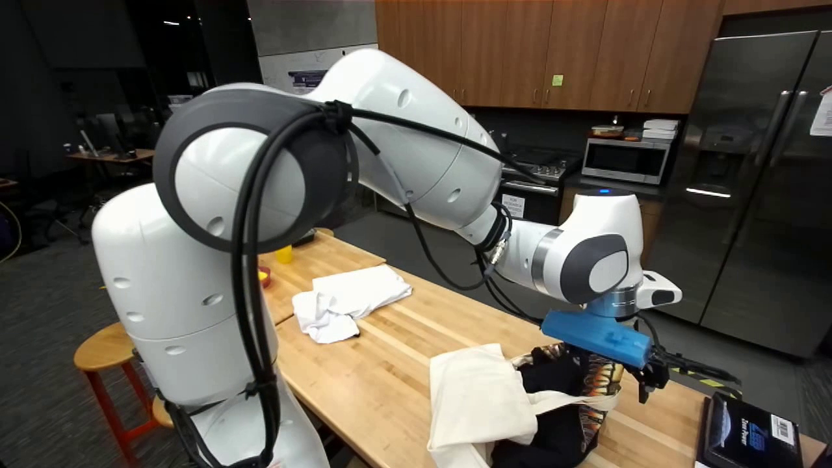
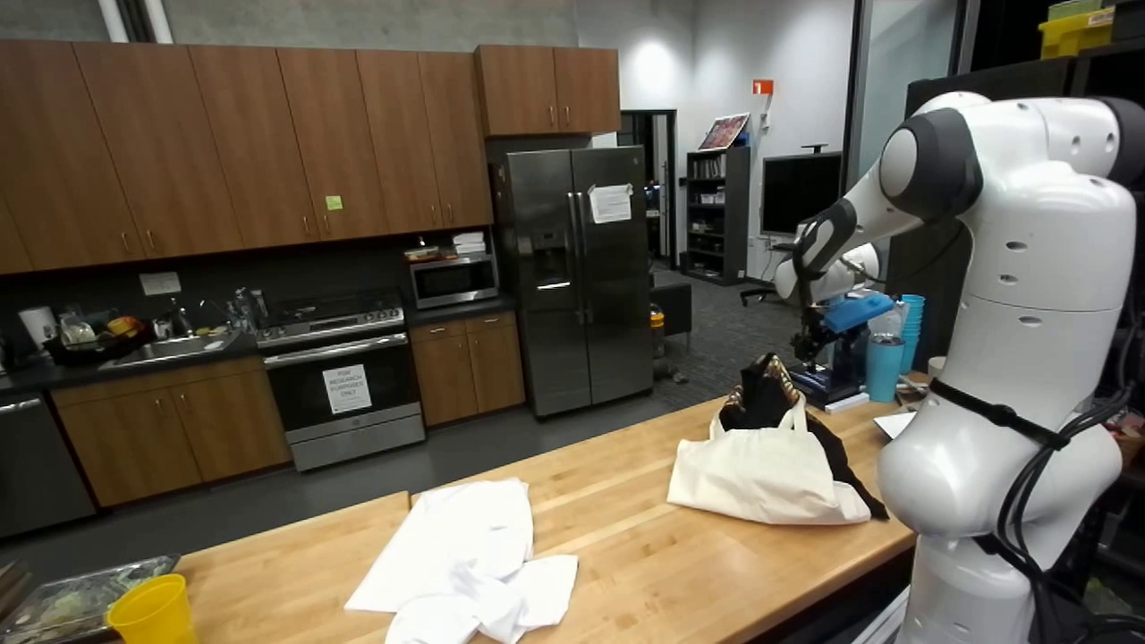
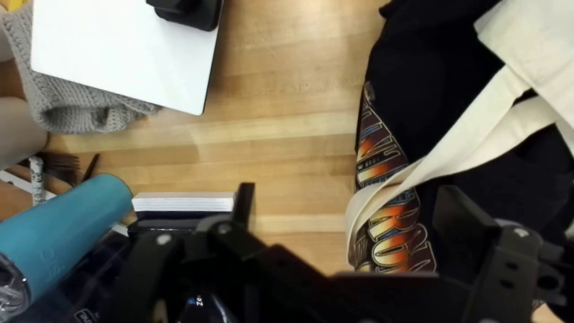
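Passable: gap over pale wooden desk between black printed cloth and flat white panel. Blockers: teal cylindrical tumbler, black-and-white rectangular box partly behind fingers, cream canvas strap over cloth.

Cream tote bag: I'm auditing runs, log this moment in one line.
gripper: open, gripping nothing; tote bag: overlapping black printed garment; straps: across lettering
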You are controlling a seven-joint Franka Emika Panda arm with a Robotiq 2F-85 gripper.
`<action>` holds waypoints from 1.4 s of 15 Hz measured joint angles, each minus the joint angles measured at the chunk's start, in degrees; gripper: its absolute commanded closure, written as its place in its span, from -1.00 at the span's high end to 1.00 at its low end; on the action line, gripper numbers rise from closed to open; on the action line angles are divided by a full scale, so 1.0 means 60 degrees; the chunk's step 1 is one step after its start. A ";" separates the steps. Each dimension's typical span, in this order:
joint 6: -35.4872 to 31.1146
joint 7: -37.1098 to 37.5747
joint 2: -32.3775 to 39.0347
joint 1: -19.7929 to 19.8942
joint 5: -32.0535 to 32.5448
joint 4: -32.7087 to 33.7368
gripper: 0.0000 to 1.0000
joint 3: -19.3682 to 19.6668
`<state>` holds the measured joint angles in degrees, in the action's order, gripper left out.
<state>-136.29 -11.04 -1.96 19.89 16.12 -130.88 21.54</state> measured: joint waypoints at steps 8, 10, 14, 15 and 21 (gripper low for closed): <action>0.0593 0.1780 0.1401 -0.0048 -0.2410 0.0573 1.00 -0.0210; 0.0645 0.1974 0.1856 -0.0046 -0.2904 0.0859 1.00 -0.0220; 0.0641 0.2344 0.2569 -0.0027 -0.3191 0.1392 1.00 -0.0221; 0.0575 0.2416 0.2706 -0.0001 -0.3191 0.1502 1.00 -0.0217; 0.0220 0.2676 0.3393 0.0203 -0.3188 0.1981 1.00 -0.0129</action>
<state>-134.97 5.02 18.40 21.10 -3.01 -118.99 20.76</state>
